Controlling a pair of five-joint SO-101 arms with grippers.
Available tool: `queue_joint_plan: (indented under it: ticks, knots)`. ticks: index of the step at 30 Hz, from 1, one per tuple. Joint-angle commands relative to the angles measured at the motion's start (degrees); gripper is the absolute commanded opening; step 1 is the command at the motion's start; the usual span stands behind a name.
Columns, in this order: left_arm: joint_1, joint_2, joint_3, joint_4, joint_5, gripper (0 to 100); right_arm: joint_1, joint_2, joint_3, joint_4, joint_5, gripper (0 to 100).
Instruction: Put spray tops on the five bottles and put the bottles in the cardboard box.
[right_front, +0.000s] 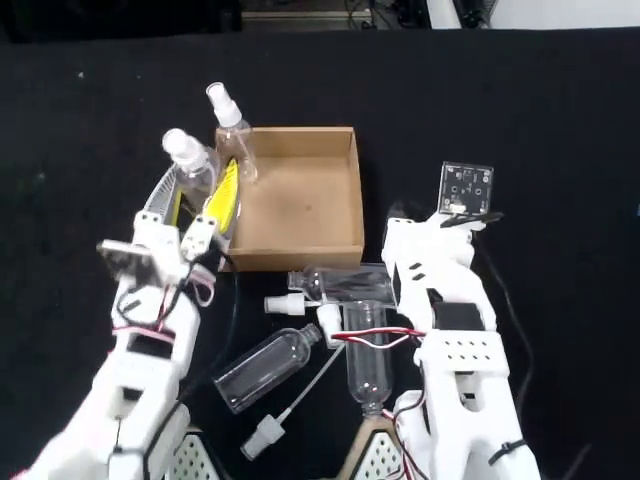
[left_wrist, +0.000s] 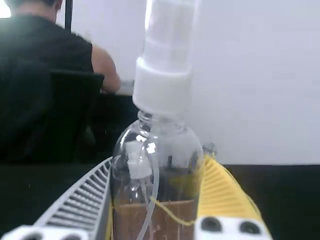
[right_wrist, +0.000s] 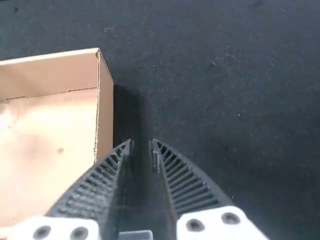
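Grip first: my left gripper (right_front: 198, 175) is clenched round an upright clear bottle (left_wrist: 157, 175) wearing its spray top (left_wrist: 165, 75); just past my yellow finger (right_front: 222, 195), a second topped bottle (right_front: 236, 145) stands at a corner of the cardboard box (right_front: 300, 245); my right gripper (right_wrist: 141, 146) is all but closed on nothing, beside the box wall; an untopped bottle (right_front: 265, 368) lies back between my arms.
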Motion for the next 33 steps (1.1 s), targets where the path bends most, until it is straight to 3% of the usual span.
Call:
queue_joint_plan:
  ticks: [1,8,33]
  knots:
    - [-0.1,13.5,-10.4,-2.5,0.4,3,-1.0,-0.9,-0.5,0.4,0.0,2.8]
    - [-0.1,25.7,-12.5,-16.0,0.0,3,-1.0,-0.9,-0.1,0.1,0.1,3.0]
    - [-0.5,68.2,-24.0,-44.9,0.0,3,-1.0,-0.9,-0.1,0.1,0.1,3.2]
